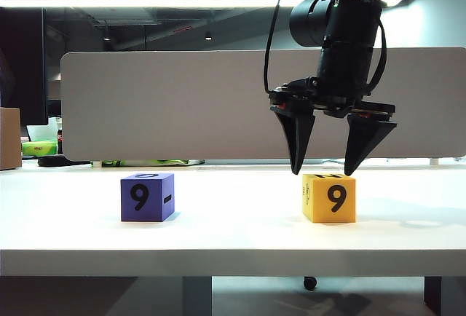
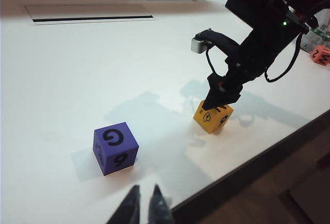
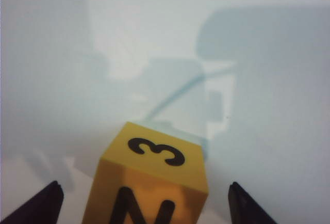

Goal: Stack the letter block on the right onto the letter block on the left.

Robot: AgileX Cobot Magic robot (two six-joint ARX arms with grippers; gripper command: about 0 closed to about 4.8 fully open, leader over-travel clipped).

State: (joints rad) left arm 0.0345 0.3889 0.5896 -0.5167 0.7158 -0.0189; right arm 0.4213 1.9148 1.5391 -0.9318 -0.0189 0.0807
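- The purple block [image 1: 147, 196] sits on the left part of the white table [image 1: 233, 232], at about nine o'clock from the yellow block [image 1: 329, 198] and well apart from it.
- Its front face carries a black 9, and the side face turned toward the yellow block bears a short black dash; in the left wrist view its top reads as a G [image 2: 115, 147].
- The left gripper [image 2: 143, 208] shows only in its own wrist view — two dark fingertips pressed nearly together, with nothing between them, hanging over the near table edge; the purple block lies at about eleven o'clock from those tips, near but not touching.
- The yellow block stands on the right part of the table, flat on its base and square to the exterior camera.
- Its front face shows a black 9, its left face a smaller black mark too small to read, and the right wrist view shows a 3 and a bold M or N on its upper faces [image 3: 149, 180].
- The right gripper [image 1: 333, 169] hangs straight above the yellow block, at twelve o'clock from it, pointing down with its fingers spread wide — wider than the block.
- The fingertips [image 1: 298, 167] hover just above the block's top edge on either side, and I see no contact.
- In the right wrist view the block lies between the two dark fingertips [image 3: 44, 206], with clear gaps on both sides.
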